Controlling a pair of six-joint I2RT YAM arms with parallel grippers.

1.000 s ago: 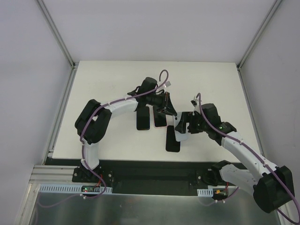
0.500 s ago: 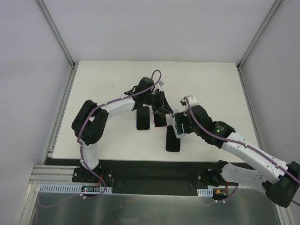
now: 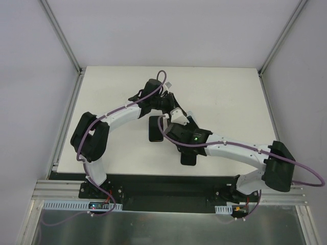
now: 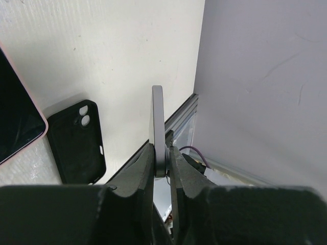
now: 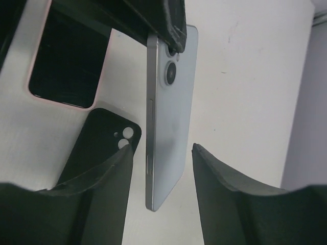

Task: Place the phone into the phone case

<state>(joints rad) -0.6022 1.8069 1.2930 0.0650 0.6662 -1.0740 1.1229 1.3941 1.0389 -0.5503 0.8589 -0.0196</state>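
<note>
A pale blue-grey phone [image 5: 169,112] is hanging edge-on above the white table [image 3: 230,97], not touching it. In the right wrist view its back, with two camera lenses, is facing right. The left pincer [image 4: 162,155] is clamping the phone at its camera end, with one black finger [image 4: 145,168] pressing on each flat face. The right pincer [image 5: 162,149] is half open and closing, and its two fingers [image 5: 104,189] are flanking the free end of the phone with a gap on each side, touching neither face. Just left of the phone in that view, a black phone case [image 5: 99,148] is lying flat on the table with its camera cutouts showing. Beside the case, a second phone [image 5: 66,66] with a pink rim and a dark screen is also lying flat. From above, the left arm [image 3: 122,113] and the right arm [image 3: 235,150] are meeting near the middle of the table and hiding the held phone. Two dark slabs are lying there, one [image 3: 156,130] to the left and one [image 3: 188,154] nearer. It cannot be told from above which of them is the case.
</note>
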